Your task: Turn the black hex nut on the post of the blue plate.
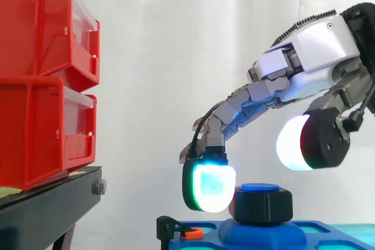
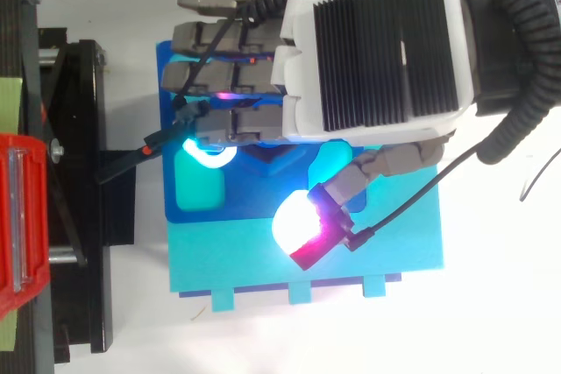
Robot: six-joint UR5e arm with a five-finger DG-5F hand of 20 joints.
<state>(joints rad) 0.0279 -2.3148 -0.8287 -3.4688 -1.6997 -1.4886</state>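
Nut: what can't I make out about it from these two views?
1. Top view: the nut lies hidden under the hand.
2. Side view: a fingertip pad overlaps the nut's left edge; contact cannot be told.
3. Side view: the nut covers the post except its blue top.
4. Side view: the bottom edge cuts off the plate.

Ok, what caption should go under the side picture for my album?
Robot hand reaches down, one glowing fingertip beside the black hex nut on the blue plate.
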